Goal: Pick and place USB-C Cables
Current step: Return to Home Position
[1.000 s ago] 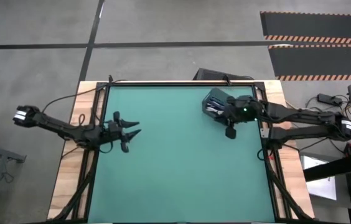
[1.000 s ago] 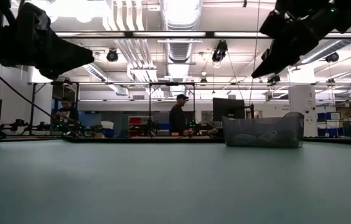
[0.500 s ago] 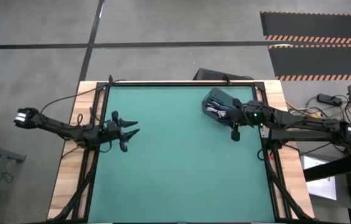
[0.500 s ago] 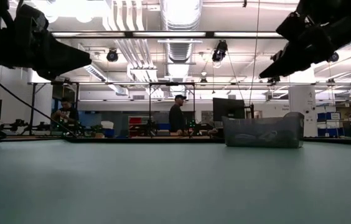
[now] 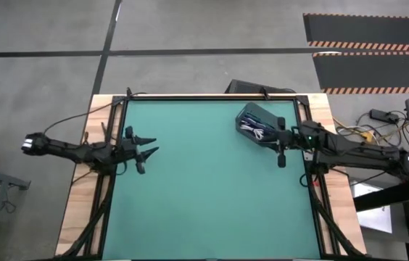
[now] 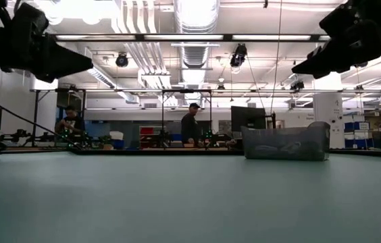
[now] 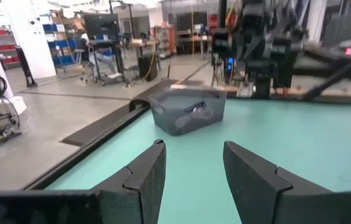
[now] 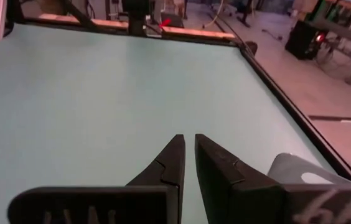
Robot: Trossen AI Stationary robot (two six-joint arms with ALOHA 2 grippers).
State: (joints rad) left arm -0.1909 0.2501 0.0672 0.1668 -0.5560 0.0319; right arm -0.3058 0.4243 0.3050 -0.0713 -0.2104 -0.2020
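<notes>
— Left gripper (image 5: 150, 145) over the counter's (image 5: 204, 203) left side: fingers spread, nothing held?

— Yes. The USB-C Cables (image 5: 252, 128) lie in the grey bin (image 6: 312, 145). The right gripper (image 5: 281, 161) is just beside it, fingers pinched empty; retract high, clear of its rim.

Green table (image 5: 204, 203), a person (image 6: 190, 127) beyond it
</notes>
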